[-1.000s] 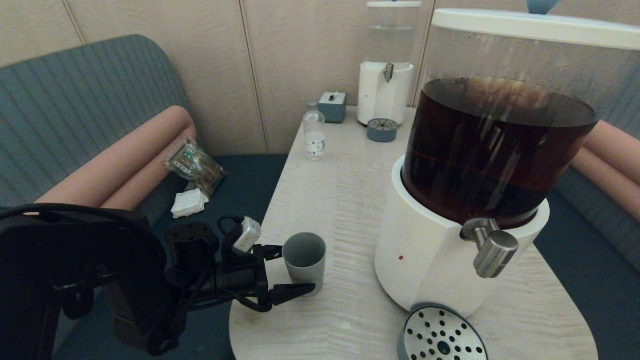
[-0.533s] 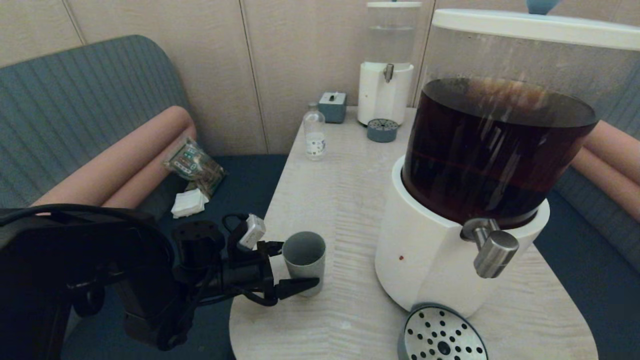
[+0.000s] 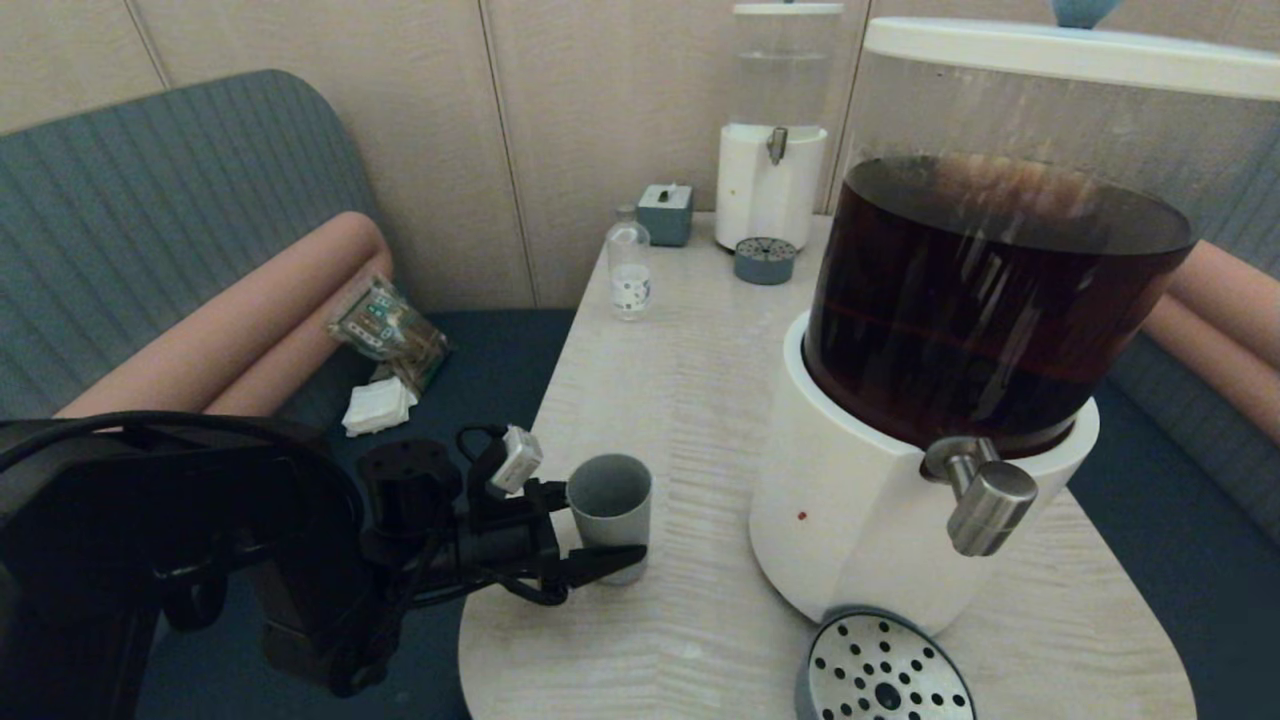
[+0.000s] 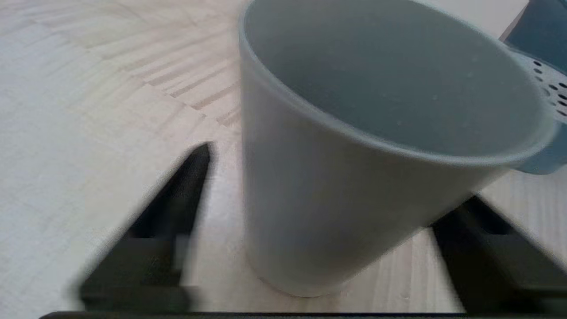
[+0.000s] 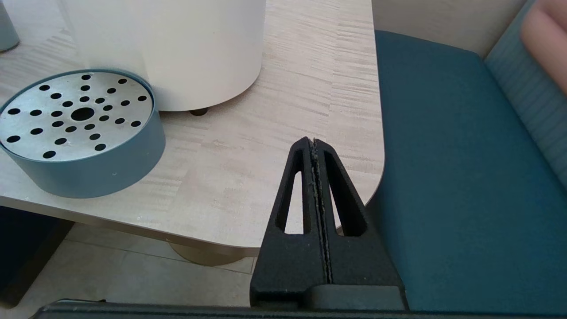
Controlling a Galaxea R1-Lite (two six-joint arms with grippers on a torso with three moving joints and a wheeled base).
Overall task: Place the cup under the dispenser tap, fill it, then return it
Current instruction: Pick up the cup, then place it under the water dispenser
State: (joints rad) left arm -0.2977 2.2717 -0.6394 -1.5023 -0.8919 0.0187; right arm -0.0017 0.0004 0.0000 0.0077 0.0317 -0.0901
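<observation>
- A small grey cup (image 3: 609, 512) stands upright on the near left part of a pale wooden table (image 3: 690, 400), well to the left of the dispenser tap (image 3: 985, 495).
- The left gripper (image 3: 598, 527) reaches in level from the left, its black fingers (image 4: 177, 208) spread on either side of the cup; whether they touch it cannot be told.
- The tap juts from a large white-based dispenser (image 3: 850, 510) holding dark brown liquid, above a round perforated drip tray (image 3: 880, 675).
- The right gripper (image 5: 313, 144) hangs past the table's near right corner, fingers pressed together, holding nothing.
</observation>
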